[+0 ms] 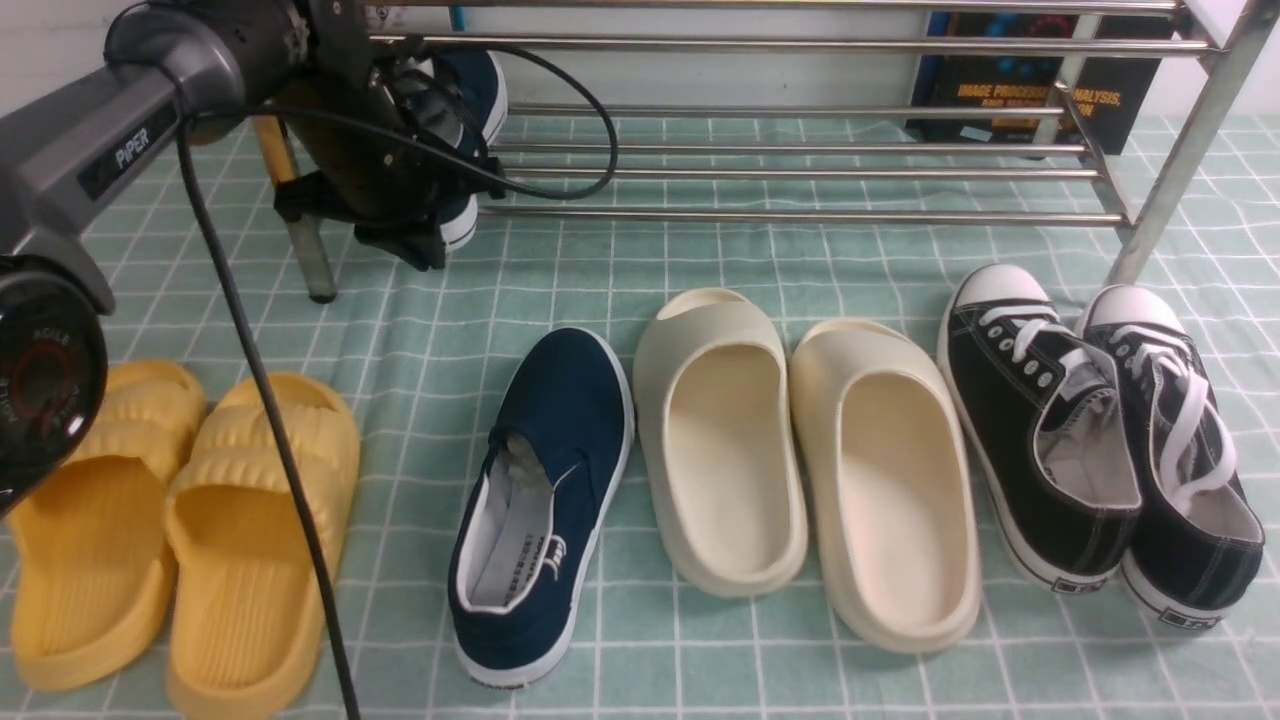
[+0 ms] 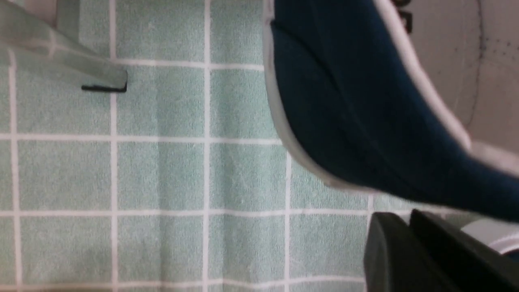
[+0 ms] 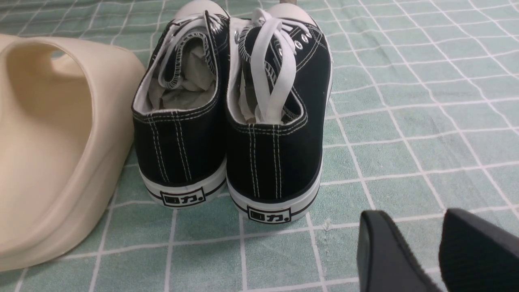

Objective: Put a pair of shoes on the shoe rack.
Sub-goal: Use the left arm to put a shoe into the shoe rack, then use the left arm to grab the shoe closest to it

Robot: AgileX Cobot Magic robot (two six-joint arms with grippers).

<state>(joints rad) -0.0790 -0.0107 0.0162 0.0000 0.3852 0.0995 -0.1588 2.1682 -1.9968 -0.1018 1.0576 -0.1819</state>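
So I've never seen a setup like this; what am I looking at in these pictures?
This is a robot with two arms. The front picture looks forward from between them; the other two come from cameras on its wrists.

On the checked cloth lie yellow slides, one navy slip-on, cream slides and black lace-up sneakers. Behind stands a metal shoe rack.

At its left end, the left gripper is at the other navy slip-on; whether it grips it, I can't tell. The right gripper has its fingers apart, with nothing between them.
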